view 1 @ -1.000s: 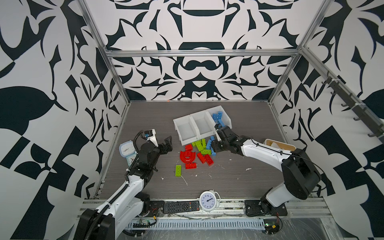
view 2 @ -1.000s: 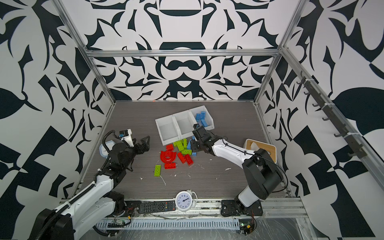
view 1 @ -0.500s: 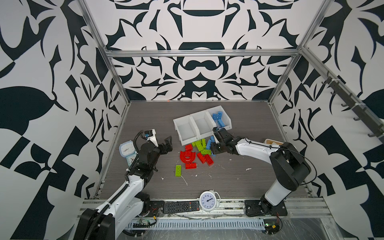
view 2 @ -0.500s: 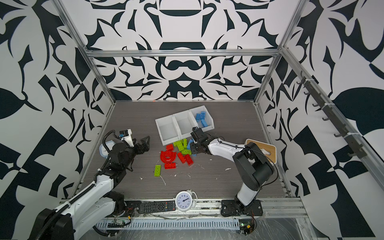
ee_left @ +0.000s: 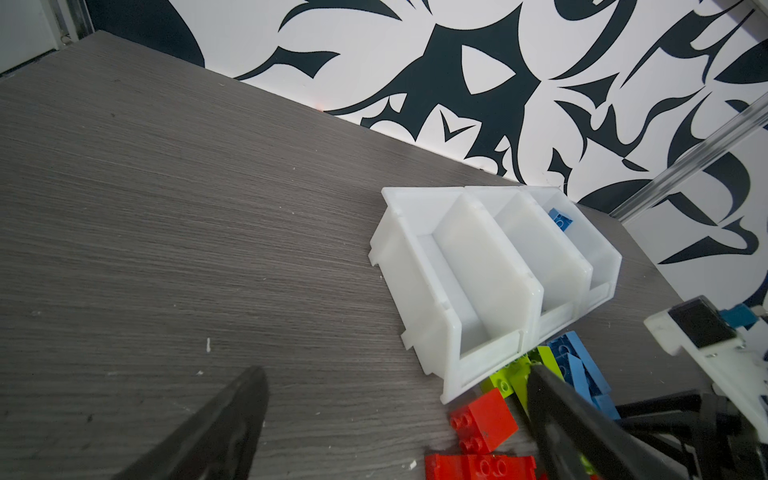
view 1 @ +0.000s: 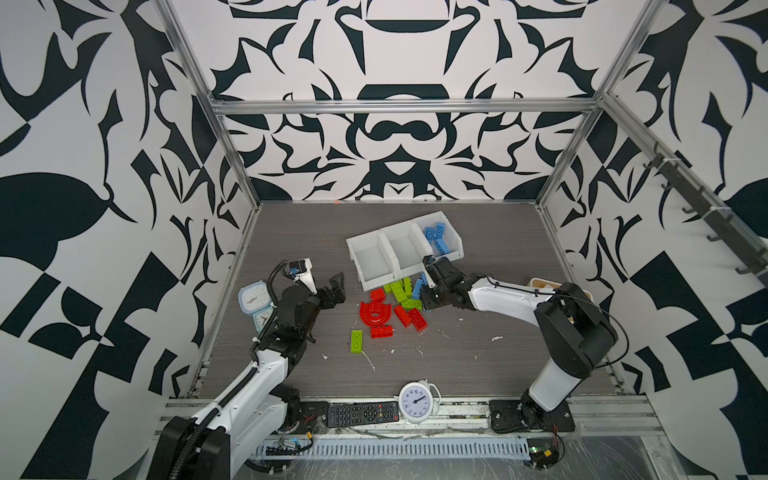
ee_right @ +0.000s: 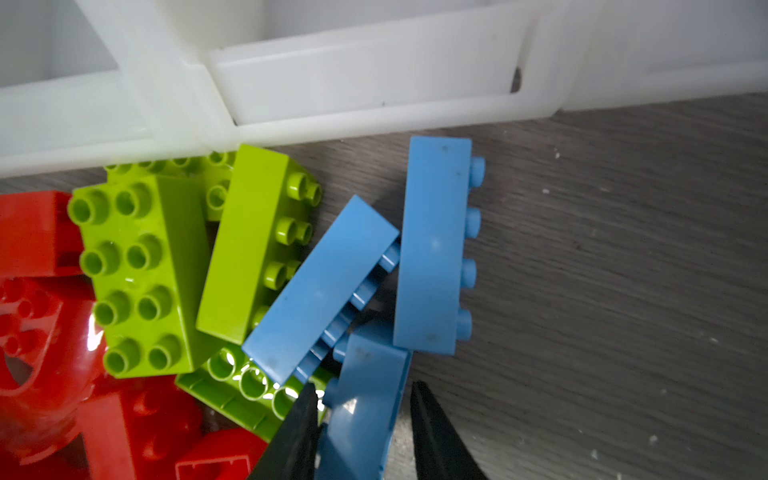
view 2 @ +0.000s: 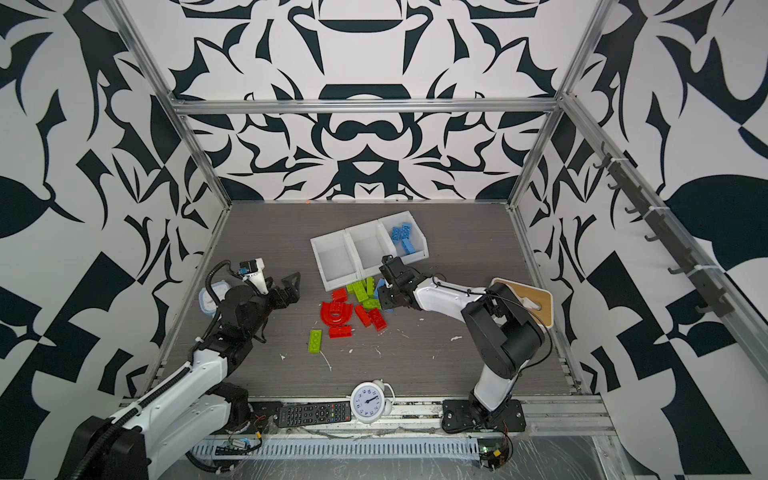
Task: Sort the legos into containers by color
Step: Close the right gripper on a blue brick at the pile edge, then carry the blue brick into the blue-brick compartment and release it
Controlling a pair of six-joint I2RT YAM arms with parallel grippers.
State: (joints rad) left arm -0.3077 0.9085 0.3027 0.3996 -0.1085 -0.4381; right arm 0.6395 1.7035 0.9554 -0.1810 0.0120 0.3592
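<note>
**Straddling a blue brick in front of the bins**

The right jaws sit low over the desk point(view 1: 490, 249) and stand close together, with one blue brick point(ee_right: 365, 399) between the tips. One tip touches the brick's side. A thin strip of desk shows beside the other tip, so I cannot tell whether the brick is pinched. The right arm point(view 1: 498, 297) reaches in from the right edge.

That brick lies at the right end of a loose pile of bricks point(view 1: 401, 299), just in front of the bins point(view 1: 363, 237). The bins are three joined white boxes in a row, a little right of centre and nearer the far edge, with their low fronts turned toward the pile. Two more blue bricks point(ee_right: 432, 249) lie on their sides touching it, next to lime green bricks point(ee_right: 145, 270) that reach the bins' front lip. Red bricks point(view 1: 409, 316) and a red arch point(view 1: 376, 313) fill the side of the pile toward the front edge. One green brick point(view 1: 356, 341) lies apart, nearer the front edge, just beside a red one. The bin nearest the right edge holds several blue bricks point(view 1: 436, 239).

The left jaws stand wide apart and hold nothing, above the desk between the left edge and the pile. The left arm point(view 1: 266, 361) rises from the front left corner. A pale blue clock point(view 1: 252, 297) lies at the left edge. A round white clock point(view 1: 415, 400) and a remote control point(view 1: 361, 413) lie at the front edge.
</note>
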